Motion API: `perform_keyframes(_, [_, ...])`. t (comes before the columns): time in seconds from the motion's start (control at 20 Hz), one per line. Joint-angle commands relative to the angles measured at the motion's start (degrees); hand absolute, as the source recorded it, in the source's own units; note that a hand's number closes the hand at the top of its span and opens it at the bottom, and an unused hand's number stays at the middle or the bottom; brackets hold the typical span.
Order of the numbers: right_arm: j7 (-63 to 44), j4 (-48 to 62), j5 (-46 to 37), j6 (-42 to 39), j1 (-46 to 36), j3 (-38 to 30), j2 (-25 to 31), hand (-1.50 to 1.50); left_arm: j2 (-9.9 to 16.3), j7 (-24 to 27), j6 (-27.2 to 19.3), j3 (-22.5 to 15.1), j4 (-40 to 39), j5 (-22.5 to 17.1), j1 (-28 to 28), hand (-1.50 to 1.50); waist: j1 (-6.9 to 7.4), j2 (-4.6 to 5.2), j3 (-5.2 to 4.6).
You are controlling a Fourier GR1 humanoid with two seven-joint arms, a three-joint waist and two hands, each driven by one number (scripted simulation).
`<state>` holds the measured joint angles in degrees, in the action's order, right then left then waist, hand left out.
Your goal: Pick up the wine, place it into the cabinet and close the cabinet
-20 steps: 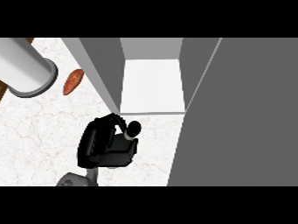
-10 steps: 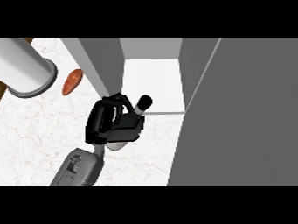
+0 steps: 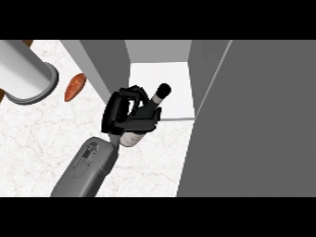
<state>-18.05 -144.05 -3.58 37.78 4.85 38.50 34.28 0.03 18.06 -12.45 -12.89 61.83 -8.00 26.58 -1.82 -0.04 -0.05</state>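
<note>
Hand: the one black hand (image 3: 129, 113) in view, on a grey forearm (image 3: 86, 169) rising from the lower edge left of centre, has its fingers curled round the wine bottle. Which arm it is cannot be told from this view alone; it is taken here as the left.

Change since half a second ago: the hand and bottle have moved up and to the right, closer to the cabinet opening. More of the forearm now shows. The bottle's neck, which barely cleared the fingers before, now sticks out plainly past them.

Wine bottle (image 3: 154, 99): dark body with a white band below a black cap at the neck, and a pale label end showing beneath the hand. It is tilted, neck pointing up and right toward the cabinet, base down and left. It is carried by the hand, with its neck over the cabinet's white floor and its base over the tabletop.

Cabinet (image 3: 167, 85): open, with a white floor, a grey wall on the left and a large grey door (image 3: 263, 120) standing open on the right.

Tabletop (image 3: 37, 139): white marbled surface under and left of the hand.

Other things: an orange-red oblong vegetable, perhaps a sweet potato (image 3: 74, 87), lies left of the cabinet wall; a big pale cylinder (image 3: 16, 76) lies at the upper left, apart from the hand.
</note>
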Motion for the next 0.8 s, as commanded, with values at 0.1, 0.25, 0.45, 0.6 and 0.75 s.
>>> perform_keyframes(0.1, [-2.43, -11.52, -0.55, 0.21, 4.86, 2.83, 0.28, -1.50, -0.03, 0.17, -2.19, 1.29, -8.33, -4.17, 9.03, 1.50, -0.69, -0.02, 0.00])
perform_keyframes(0.25, [0.32, -10.70, 2.25, -0.86, 4.84, 0.00, 0.44, -1.50, -0.03, 6.32, -3.23, -3.18, -14.39, -9.41, 9.65, 1.50, -1.27, 0.25, 0.01])
perform_keyframes(0.45, [-1.63, -12.22, 2.20, -1.51, 4.35, 0.57, 0.64, -1.50, -0.03, 5.14, -2.72, 0.65, -19.68, -11.18, 16.06, 1.50, -1.41, 0.30, -0.07])
perform_keyframes(0.6, [0.68, -10.63, 3.86, -2.75, 5.64, -0.75, 1.21, -1.50, -0.03, 8.01, -3.41, -1.62, -24.82, -13.10, 18.66, 1.50, -1.56, 0.47, -0.01])
perform_keyframes(0.75, [4.78, -9.31, 2.82, -2.32, 7.77, 1.49, 0.28, -1.50, -0.03, 5.99, -5.24, -1.28, -29.13, -12.82, 22.37, 1.50, -2.00, 0.41, 0.05])
